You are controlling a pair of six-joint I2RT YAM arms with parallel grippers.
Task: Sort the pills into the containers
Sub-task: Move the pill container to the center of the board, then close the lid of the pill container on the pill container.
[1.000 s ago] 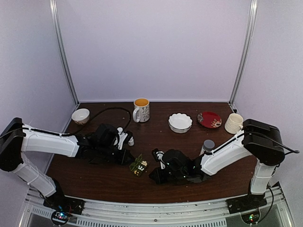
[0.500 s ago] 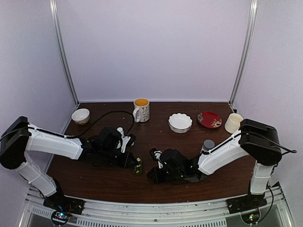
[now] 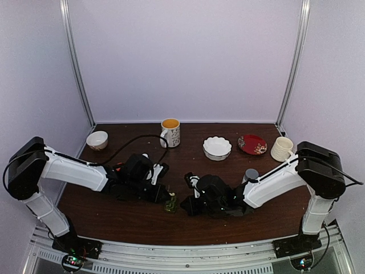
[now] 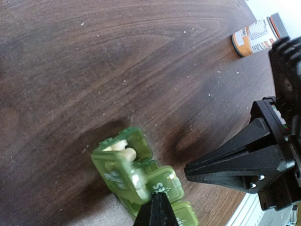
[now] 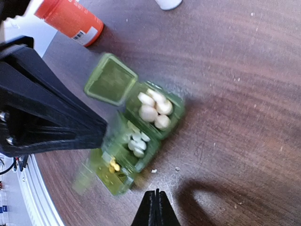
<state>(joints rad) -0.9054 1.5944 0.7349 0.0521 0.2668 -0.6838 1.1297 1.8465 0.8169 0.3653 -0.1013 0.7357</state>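
Note:
The green pill box [image 3: 170,203] lies on the dark table between my two grippers, with several lids hinged open. In the right wrist view the pill box [image 5: 136,136] holds large white pills [image 5: 153,108], smaller pale pills [image 5: 137,141] and yellow pills [image 5: 113,165] in separate compartments. My left gripper [image 4: 159,209] is shut, with its tip against a lid marked with letters on the pill box [image 4: 136,174]. My right gripper [image 5: 155,209] is shut, empty and just short of the box's near side. Both grippers show from above, left gripper [image 3: 167,197] and right gripper [image 3: 186,205].
An orange bottle [image 5: 70,19] stands upright beyond the box. A white bottle [image 5: 168,4] shows at the frame's top edge. A mug [image 3: 170,132], a small bowl [image 3: 97,140], a white scalloped bowl [image 3: 217,148], a red plate [image 3: 252,144] and a cream cup [image 3: 281,148] line the back. A grey-capped bottle [image 3: 250,175] stands by the right arm.
My left arm has reached further right and the pill box has shifted slightly right with it, lying lower. The right gripper has edged a little and stays shut.

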